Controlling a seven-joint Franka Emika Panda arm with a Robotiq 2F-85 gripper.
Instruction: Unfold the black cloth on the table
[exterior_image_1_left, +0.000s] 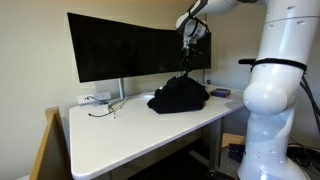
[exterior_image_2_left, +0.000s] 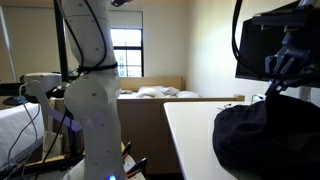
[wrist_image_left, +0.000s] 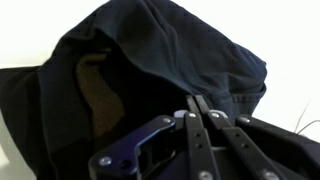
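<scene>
The black cloth (exterior_image_1_left: 180, 97) lies heaped right of centre in an exterior view, on the white bench (exterior_image_1_left: 120, 135) before the monitors (exterior_image_1_left: 120, 45). The gripper (exterior_image_1_left: 186, 63) hangs straight above its peak, jaws together, seemingly pinching a raised fold; the bulk lies directly below it

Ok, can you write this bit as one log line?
gripper: shut on cloth | cloth: bunched, top pulled up | table: cloth on it
</scene>
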